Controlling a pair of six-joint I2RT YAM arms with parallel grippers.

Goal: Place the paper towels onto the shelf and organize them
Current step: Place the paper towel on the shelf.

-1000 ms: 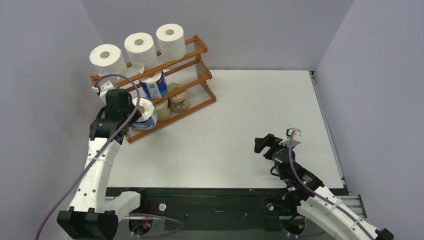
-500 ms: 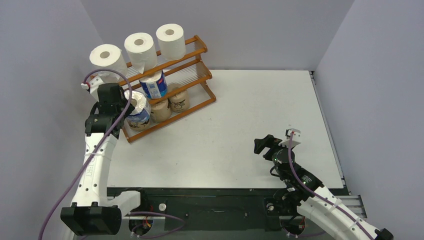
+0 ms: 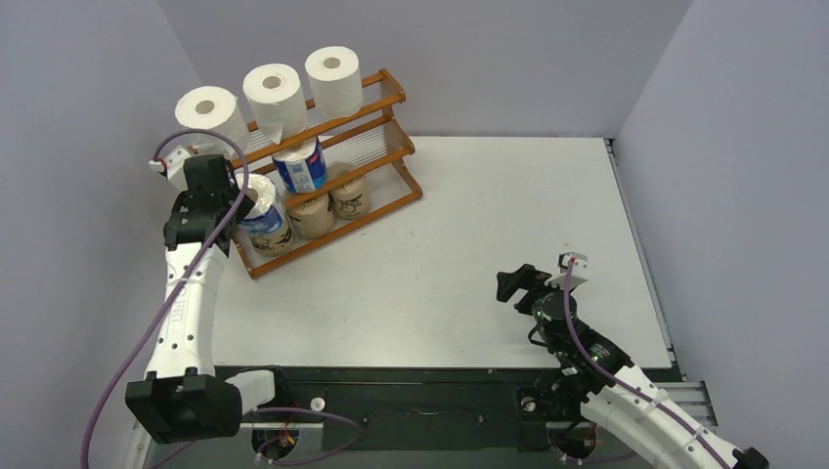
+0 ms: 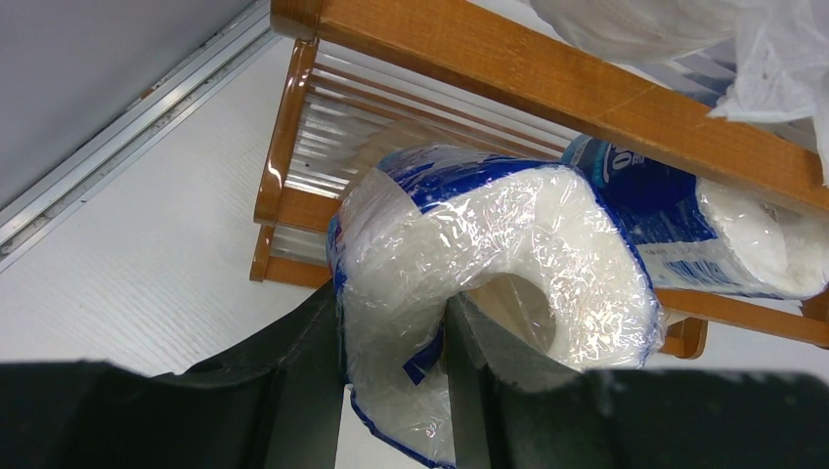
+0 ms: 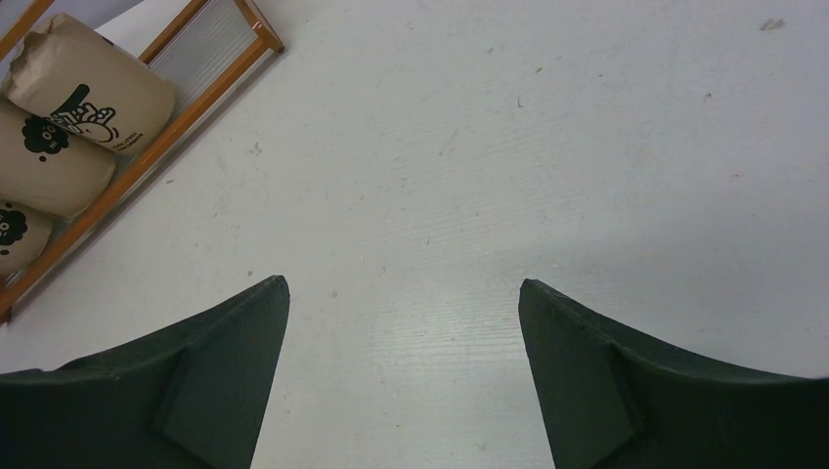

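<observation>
A blue-and-white roll (image 3: 264, 210) is pinched by its wall in the left end effector (image 4: 391, 381), at the 8 o'clock end of the shelf (image 3: 387, 96), about level with the middle tier. At its 2 o'clock the second blue roll (image 3: 300, 166) lies just beside it. Three white rolls (image 3: 276, 93) stand overhead, and the bottom tier carries brown rolls (image 5: 93, 83). At 5 o'clock the right end effector (image 5: 403, 285) gapes wide above the tabletop (image 3: 469, 195).
</observation>
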